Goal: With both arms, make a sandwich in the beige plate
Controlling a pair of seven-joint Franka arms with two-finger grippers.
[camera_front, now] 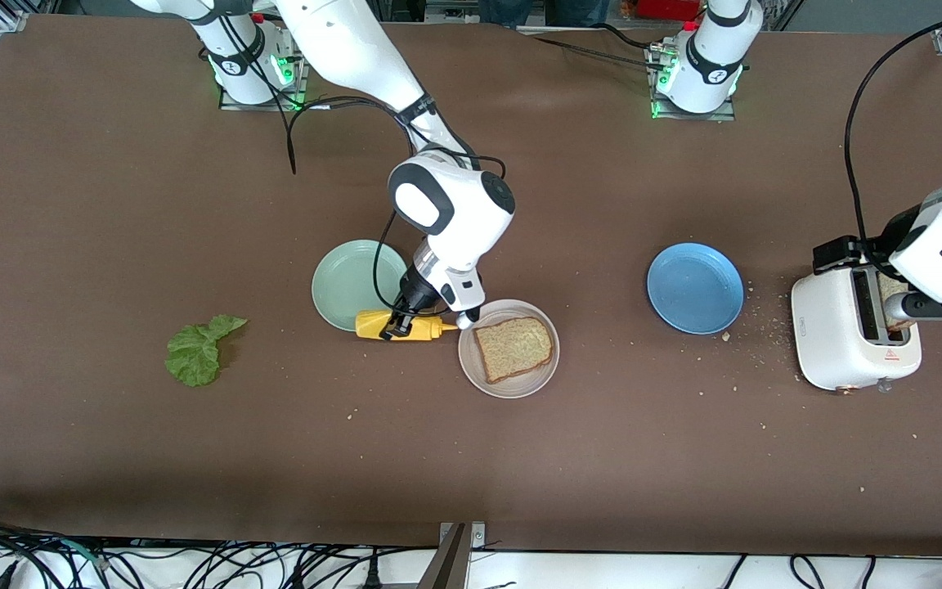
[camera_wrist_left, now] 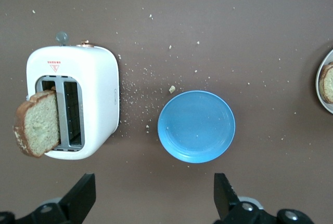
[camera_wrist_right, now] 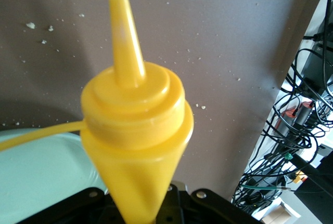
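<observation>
The beige plate (camera_front: pixel 512 389) lies mid-table with one toasted bread slice (camera_front: pixel 514 348) on it; its edge also shows in the left wrist view (camera_wrist_left: pixel 318 91). A second slice (camera_wrist_left: pixel 37 122) stands tilted in a slot of the white toaster (camera_front: pixel 835 335). The lettuce leaf (camera_front: pixel 195 352) lies on the table toward the right arm's end. My right gripper (camera_front: pixel 397 325) is shut on a yellow squeeze bottle (camera_wrist_right: pixel 135 125), held level between the beige plate and the mint-green plate, nozzle toward the beige plate. My left gripper (camera_wrist_left: pixel 154 198) is open and empty, high over the toaster.
The mint-green plate (camera_front: pixel 348 282) lies beside the bottle. The blue plate (camera_front: pixel 695 288) lies empty between the beige plate and the toaster. Crumbs are scattered around the toaster and blue plate. Cables hang along the table's near edge.
</observation>
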